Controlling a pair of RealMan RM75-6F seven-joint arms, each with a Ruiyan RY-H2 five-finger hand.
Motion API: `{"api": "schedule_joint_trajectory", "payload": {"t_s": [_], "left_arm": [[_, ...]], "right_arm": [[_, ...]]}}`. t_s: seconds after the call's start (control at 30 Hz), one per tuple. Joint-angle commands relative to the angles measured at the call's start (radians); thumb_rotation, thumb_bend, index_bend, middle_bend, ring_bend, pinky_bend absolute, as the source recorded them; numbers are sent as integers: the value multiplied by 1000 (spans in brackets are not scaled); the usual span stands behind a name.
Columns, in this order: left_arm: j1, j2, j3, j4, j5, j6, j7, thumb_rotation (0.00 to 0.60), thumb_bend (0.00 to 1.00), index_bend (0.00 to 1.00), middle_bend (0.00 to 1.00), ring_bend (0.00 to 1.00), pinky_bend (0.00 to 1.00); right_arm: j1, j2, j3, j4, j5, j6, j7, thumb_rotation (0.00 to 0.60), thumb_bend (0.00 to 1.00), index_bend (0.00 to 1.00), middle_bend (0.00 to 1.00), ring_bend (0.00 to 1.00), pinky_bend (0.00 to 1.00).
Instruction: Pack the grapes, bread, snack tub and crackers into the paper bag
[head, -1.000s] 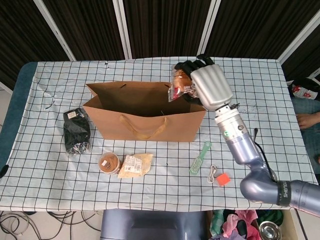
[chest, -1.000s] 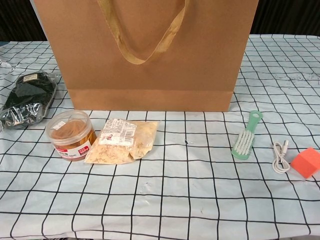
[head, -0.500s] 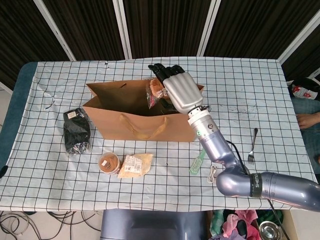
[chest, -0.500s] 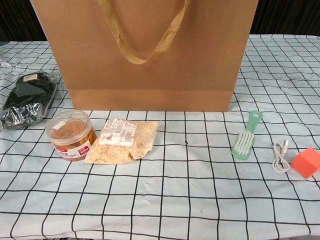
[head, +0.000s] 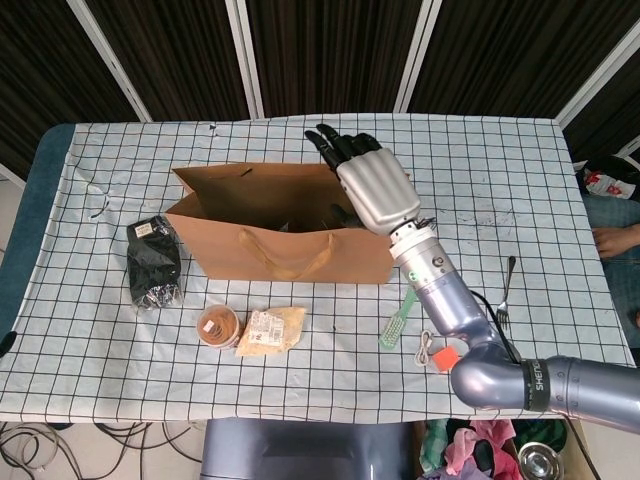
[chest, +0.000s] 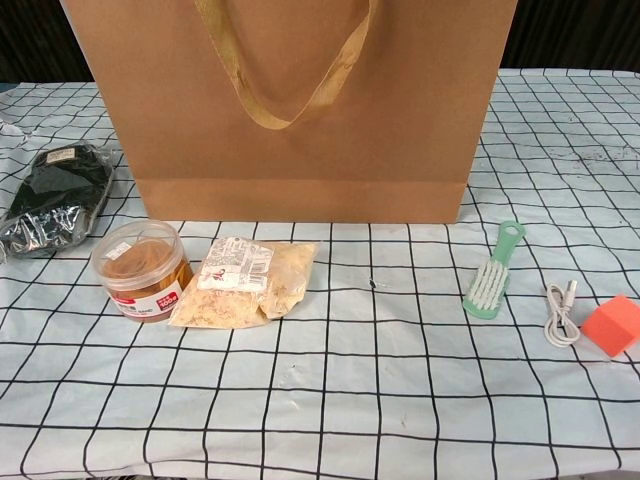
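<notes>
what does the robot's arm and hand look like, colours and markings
Only the right arm shows, in the head view. The right hand has a ribbed silver-grey back and black fingers. A pale wrist cuff carries a small green mark, a thin black cable runs alongside, and the rounded metallic grey-blue arm ends in a black band with white lettering.

1. Right hand above the right end of the paper bag, fingers spread, holding nothing.
2. Bag upright, mouth open.
3. Grapes left of bag.
4. Snack tub touching crackers, in front of bag.
5. Green brush, orange block, fork to the right.
</notes>
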Motion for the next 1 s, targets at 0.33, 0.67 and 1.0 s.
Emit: {"api": "schedule_joint_trajectory", "payload": {"t_s": [0.33, 0.67, 1.0], "left_arm": [[-1, -5, 0, -3, -2, 2, 12, 600, 235, 85, 65, 0, 81], [-1, -12, -1, -4, 0, 7, 22, 600, 235, 86, 65, 0, 82], [-12, -18, 23, 35, 106, 17, -53, 600, 235, 86, 65, 0, 82]], "right_arm": [[-401, 259, -204, -316, -412, 260, 150, 600, 250, 7, 81, 208, 194], [-630, 276, -423, -324, -649, 335, 155, 600, 249, 12, 114, 209, 194], [-733, 161, -508, -196, -656, 326, 112, 600, 249, 12, 107, 209, 194]]}}
